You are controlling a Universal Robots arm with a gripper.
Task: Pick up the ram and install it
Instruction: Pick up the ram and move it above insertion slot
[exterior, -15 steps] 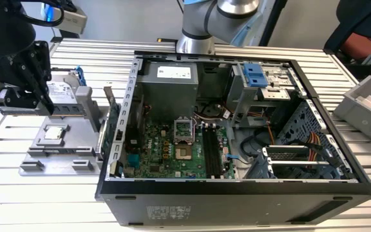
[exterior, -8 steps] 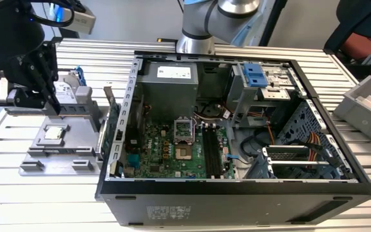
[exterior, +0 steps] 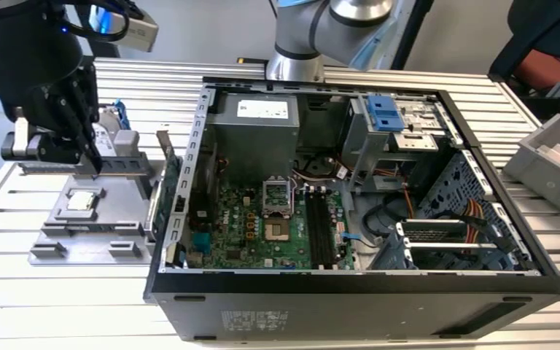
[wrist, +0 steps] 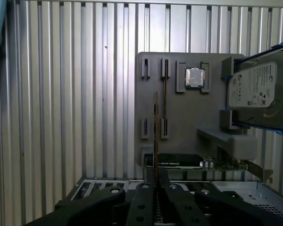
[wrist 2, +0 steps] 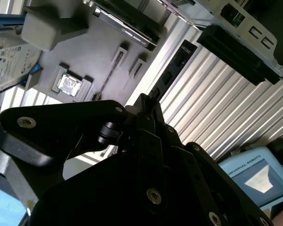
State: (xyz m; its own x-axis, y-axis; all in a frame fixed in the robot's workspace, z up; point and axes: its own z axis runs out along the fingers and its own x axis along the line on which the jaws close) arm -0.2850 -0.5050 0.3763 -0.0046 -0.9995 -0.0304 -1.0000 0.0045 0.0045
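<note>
My gripper is shut on the ram, a thin dark stick that shows edge-on in the first wrist view and reaches out from between the fingertips. In the second wrist view the ram shows its dark face with small chips, running away from the gripper. It hangs above the grey fixture plate. In the exterior view the gripper is over that plate, to the left of the open computer case. The long black motherboard slots lie inside the case.
On the plate stand another thin stick in its holders, a square silver chip, a silver hard drive with blue clips and a card with a metal bracket. A grey bin sits at the exterior view's right.
</note>
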